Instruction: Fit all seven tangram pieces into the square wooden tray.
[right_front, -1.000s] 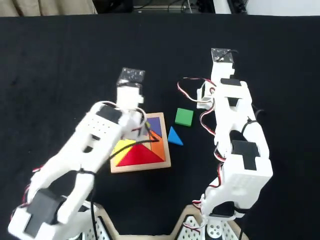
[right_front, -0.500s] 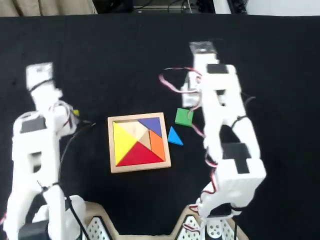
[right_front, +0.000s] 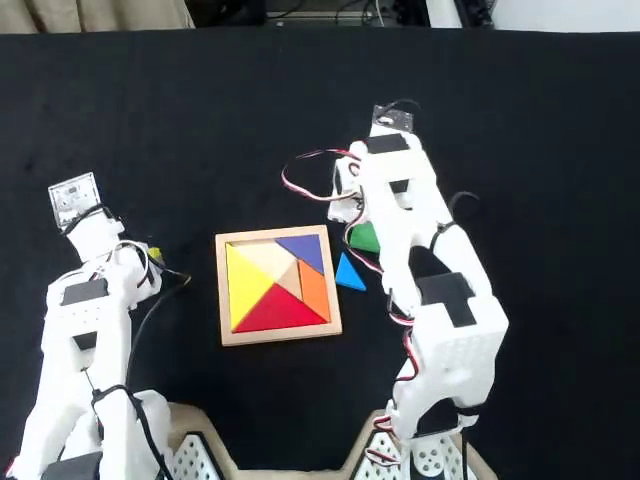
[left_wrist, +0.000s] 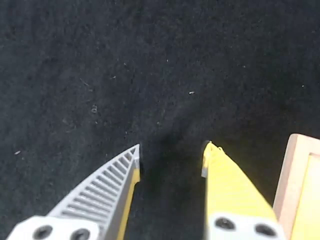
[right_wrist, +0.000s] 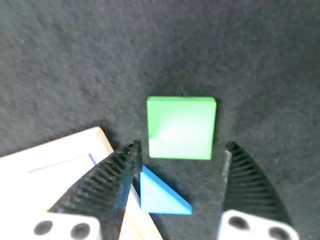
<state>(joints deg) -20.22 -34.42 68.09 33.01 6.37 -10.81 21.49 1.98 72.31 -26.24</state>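
- The tray (right_front: 222, 290) lies on the black cloth (right_front: 150, 120) between the two arms, partly filled.
- Inside it sit a yellow triangle (right_front: 245, 285), a red triangle (right_front: 280, 313), an orange piece (right_front: 314, 288) and a purple piece (right_front: 304, 250), all flat and set edge to edge.
- A pale patch (right_front: 270, 260) fills the rest of the tray. I cannot tell whether it is bare floor, a wood-coloured piece, or both.
- Two pieces are outside: the green square (right_wrist: 181, 127) and the blue triangle (right_wrist: 160, 195). Both lie flat on the cloth just beside the tray's right edge, close to each other, the triangle nearer the tray.
- The right gripper (right_wrist: 180, 149) hangs over the green square with its fingers spread wide and nothing between them; one finger is beside the square's near corner, by the blue triangle and the tray's corner.
- The left gripper (left_wrist: 170, 150) is open and empty above bare cloth, just beside the tray's left rim.
- Judged from this, the task is over halfway: at least four pieces are seated and at least two are left.
- The green square looks like the next piece to be picked up. After that come the blue triangle and fitting both into the pale patch.
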